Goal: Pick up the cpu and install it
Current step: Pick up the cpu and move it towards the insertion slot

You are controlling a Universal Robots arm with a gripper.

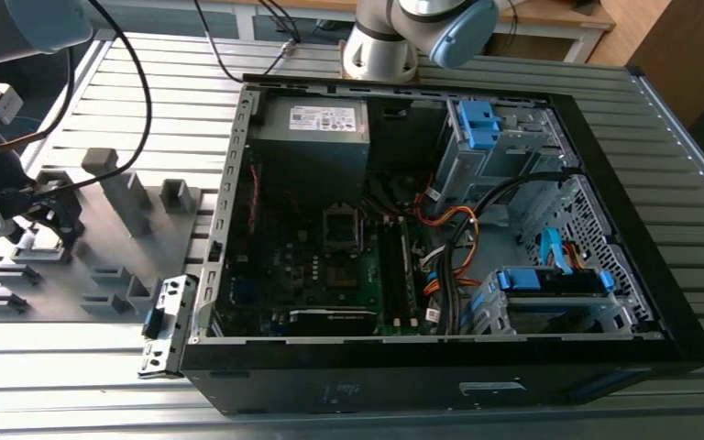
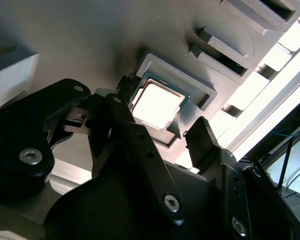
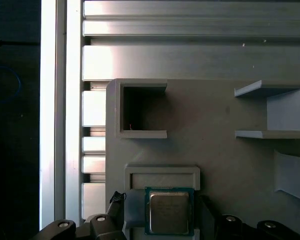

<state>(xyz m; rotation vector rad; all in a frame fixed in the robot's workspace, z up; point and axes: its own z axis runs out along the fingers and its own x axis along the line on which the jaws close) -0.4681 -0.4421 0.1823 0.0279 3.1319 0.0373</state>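
The task is at an early stage: pick-up isn't done and install hasn't begun. The cpu (image 3: 170, 212) lies flat, metal top up, in its raised nest (image 3: 162, 176) on the grey fixture plate (image 3: 215, 110). The plate sits on the slatted table (image 1: 83, 403), to the exterior view's left of the open computer case (image 1: 450, 371). So the chip is well apart from the case, i.e. nowhere near where it has to go.

The gripper (image 2: 162, 106) is down over the nest w/ the jaws open. In both wrist views one black finger stands on each side of the cpu, w/ the chip between them. In the second wrist view a gap shows between one finger and the chip's edge. Whether the other finger touches the nest wall or the chip's corner can't be told. Judged as no grip yet: the cpu looks level and seated, not lifted or tilted.

Inside the case the motherboard (image 1: 327, 275) is exposed. A squarish socket area (image 1: 342, 225) sits approx mid-board, below the power supply (image 1: 315, 119). It's too small to tell if its latch is open or if anything is in it.

Judgement: approach & alignment over the chip look done. Left are the grasp, lift, transfer to the case and seating in the socket, i.e. most of the job.
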